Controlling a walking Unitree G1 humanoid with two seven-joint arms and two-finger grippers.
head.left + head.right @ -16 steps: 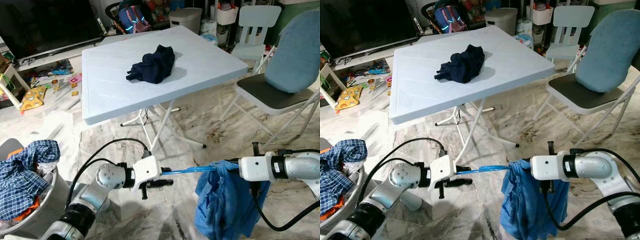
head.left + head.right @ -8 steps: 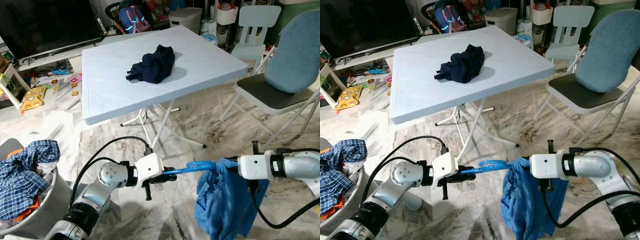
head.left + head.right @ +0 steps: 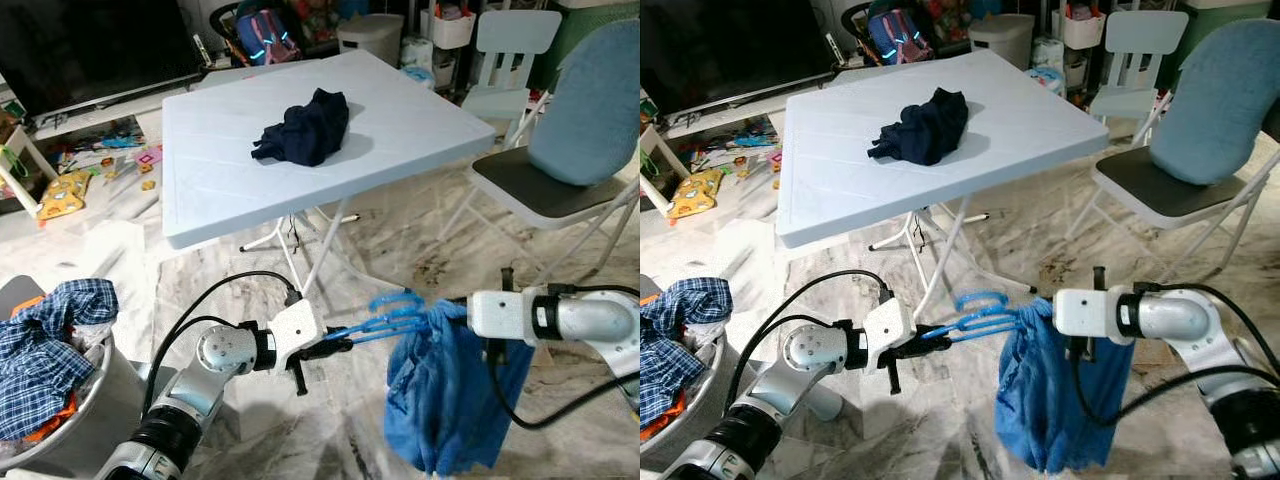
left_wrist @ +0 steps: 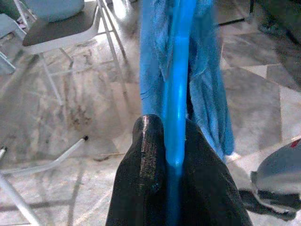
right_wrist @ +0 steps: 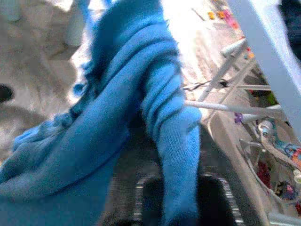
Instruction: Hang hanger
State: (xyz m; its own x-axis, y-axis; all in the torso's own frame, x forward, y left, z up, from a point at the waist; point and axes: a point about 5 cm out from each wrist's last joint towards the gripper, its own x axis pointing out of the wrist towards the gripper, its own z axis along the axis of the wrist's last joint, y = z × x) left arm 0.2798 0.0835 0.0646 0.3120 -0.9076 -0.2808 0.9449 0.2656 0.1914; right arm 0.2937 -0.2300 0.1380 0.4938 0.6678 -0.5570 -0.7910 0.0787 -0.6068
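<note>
Hanger: bright blue plastic hanger (image 3: 385, 318) sits low in the centre of the head views, held level above the marble floor (image 3: 420, 260), its hook curling upward at mid-frame.
Left tool (image 3: 340, 346): I have its black fingers (image 4: 149, 155) pressed together on one end of the hanger's bar; the wrist view shows the blue strip pinched between them.
Right tool (image 5: 183, 197): I see it buried in the blue knitted garment (image 3: 450, 400) at the lower right; cloth bunches over it and I judge it is gripping fabric, though I cannot tell how the fingers stand.
Handling, hanger: I judge it light and thin, stiff enough to hold level but likely to flex, and smooth plastic that may slip or twist in a one-end pinch.
Handling, garment: soft, limp, heavier than the hanger; it hangs from the far end.
Where to hold: I would grip near the hook or bar middle, not the tip.
Surroundings: white folding tabletop (image 3: 210, 170) with a dark navy crumpled cloth (image 3: 305, 128) fills the upper centre.
</note>
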